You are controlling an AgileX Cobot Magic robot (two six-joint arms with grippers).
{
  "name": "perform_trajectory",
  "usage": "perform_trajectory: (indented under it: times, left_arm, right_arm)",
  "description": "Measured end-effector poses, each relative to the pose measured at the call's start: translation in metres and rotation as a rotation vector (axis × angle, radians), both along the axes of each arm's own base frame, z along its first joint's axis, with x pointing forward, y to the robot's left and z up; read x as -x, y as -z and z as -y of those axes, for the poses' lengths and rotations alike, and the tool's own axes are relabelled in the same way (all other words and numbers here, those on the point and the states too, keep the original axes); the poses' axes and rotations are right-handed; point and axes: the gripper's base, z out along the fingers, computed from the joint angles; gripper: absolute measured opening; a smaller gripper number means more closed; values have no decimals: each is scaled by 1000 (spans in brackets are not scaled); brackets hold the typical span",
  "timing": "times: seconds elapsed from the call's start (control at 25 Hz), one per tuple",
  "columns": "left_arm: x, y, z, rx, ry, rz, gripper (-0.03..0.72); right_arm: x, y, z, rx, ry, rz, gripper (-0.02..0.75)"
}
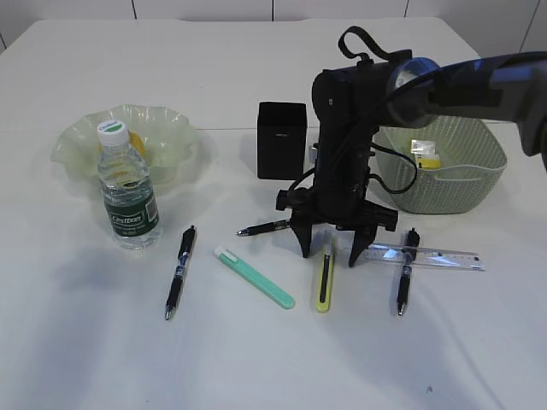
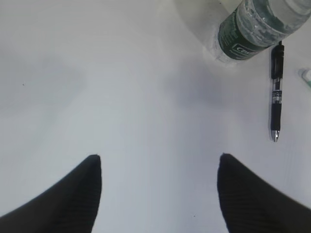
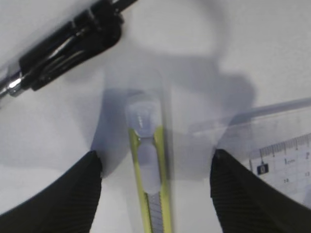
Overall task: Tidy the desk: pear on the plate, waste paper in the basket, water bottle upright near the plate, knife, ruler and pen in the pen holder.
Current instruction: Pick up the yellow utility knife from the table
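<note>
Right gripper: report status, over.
Right gripper open, straddling yellow knife on the desk, not gripped. Left gripper open, empty. Ruler and a pen close alongside.

Water bottle (image 1: 126,191): dark green label w/ white lettering, read approx. "C'estbon"; cap print too small to read. Ruler (image 3: 284,160): printed scale, "1cm" and "2" legible in right wrist view. Pen holder (image 1: 281,140): black; whether there's any logo or print on it, can't make out. Waste paper (image 1: 424,153) in basket (image 1: 461,184): black print, unreadable.

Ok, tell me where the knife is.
In the exterior view, the knife lies on the desk right of centre, between the right gripper's open jaws.
</note>
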Motion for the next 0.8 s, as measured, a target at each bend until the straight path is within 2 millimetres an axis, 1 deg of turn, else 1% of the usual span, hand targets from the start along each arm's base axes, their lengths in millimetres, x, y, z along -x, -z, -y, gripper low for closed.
perform_trajectory:
  times: [0.16,0.24,0.48,0.72,0.8]
  left_arm:
    - [-2,2,0,0,0,-5,527]
    - [-2,2,0,0,0,-5,527]
    - [-2,2,0,0,0,-6,527]
    - [-2,2,0,0,0,-5,527]
    - [-2,2,0,0,0,-5,527]
  right_arm:
    - [0,1,-1,-7,4,-3,510]
    - [0,1,-1,-7,4,-3,486]
    - [0,1,-1,-8,4,-3,348]
    - [0,1,-1,-9,4,-3,176]
    - [0,1,-1,-9,4,-3,143]
